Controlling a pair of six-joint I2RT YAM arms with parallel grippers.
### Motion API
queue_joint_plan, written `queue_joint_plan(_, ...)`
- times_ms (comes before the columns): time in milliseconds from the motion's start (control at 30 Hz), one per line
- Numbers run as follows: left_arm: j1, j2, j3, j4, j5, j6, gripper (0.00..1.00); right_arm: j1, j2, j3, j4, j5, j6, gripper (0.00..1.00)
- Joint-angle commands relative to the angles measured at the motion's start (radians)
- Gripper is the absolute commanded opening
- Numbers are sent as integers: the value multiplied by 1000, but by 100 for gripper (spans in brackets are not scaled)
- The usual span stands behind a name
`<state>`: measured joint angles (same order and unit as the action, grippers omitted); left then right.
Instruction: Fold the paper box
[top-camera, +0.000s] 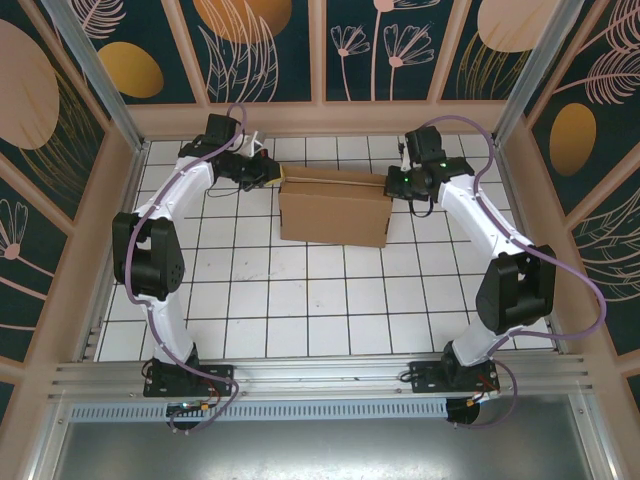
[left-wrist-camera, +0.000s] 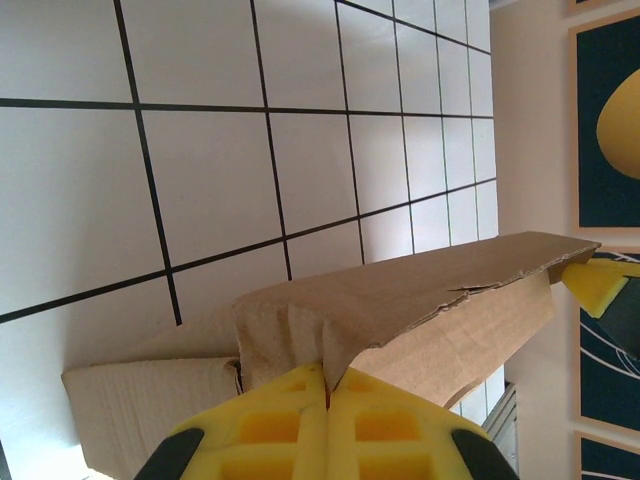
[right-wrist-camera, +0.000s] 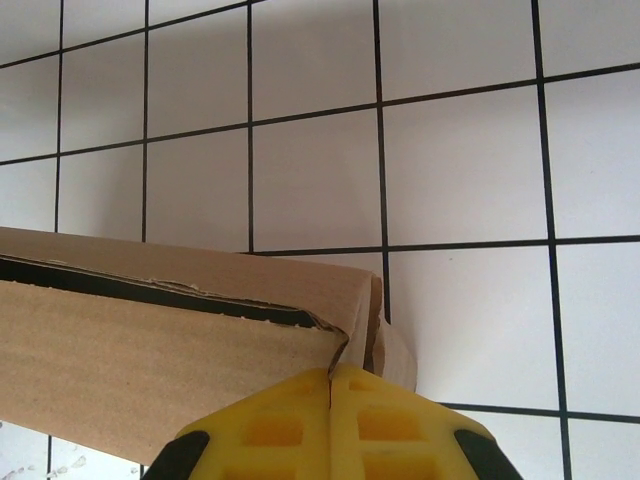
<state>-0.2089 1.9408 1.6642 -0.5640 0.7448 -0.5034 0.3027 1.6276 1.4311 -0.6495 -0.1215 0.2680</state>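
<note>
The left fingers (left-wrist-camera: 300, 405) are pressed together, yellow pads meeting along a thin seam, and a creased edge of the box (left-wrist-camera: 420, 300) runs down into that seam, so they look clamped on the cardboard. The flap wrinkles just above the pads. At the far end of the same edge, the left wrist view catches a yellow pad of the right fingers (left-wrist-camera: 595, 285) against the box corner.

The right fingers (right-wrist-camera: 300, 410) are likewise closed, pads together, with a corner of the box (right-wrist-camera: 150, 370) pinched at the top of their seam. From there a torn, dark-edged fold line runs off to the left along the cardboard (the corrugated edge is ragged here).

From above, the left fingers (top-camera: 268, 172) sit at the box's far left corner and the right fingers (top-camera: 392, 183) at its far right corner, each gripping the upper far edge. The box (top-camera: 335, 212) is a plain brown carton, long side running left to right, resting on the bench (top-camera: 300, 300) toward its far middle, between the two arms. A thin strip of flap stretches along its far top edge from one grip to the other.

The bench is white with a black grid. Both arms bend inward from their bases at the near edge. Dark panels (top-camera: 260, 50) with gold and pink leaf patterns surround the bench.
</note>
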Motion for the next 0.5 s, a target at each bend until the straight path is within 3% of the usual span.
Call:
queue_joint_plan(0, -20, -28, -15, 23, 82, -50, 0, 34, -20, -58, 44, -56, -36, 0)
queue_joint_plan(267, -19, -47, 19, 44, 93, -76, 0, 45, -72, -83, 77, 13, -105, 0)
queue_joint_plan(467, -19, -63, -18, 7, 82, 27, 0, 49, -113, -114, 130, 27, -111, 0)
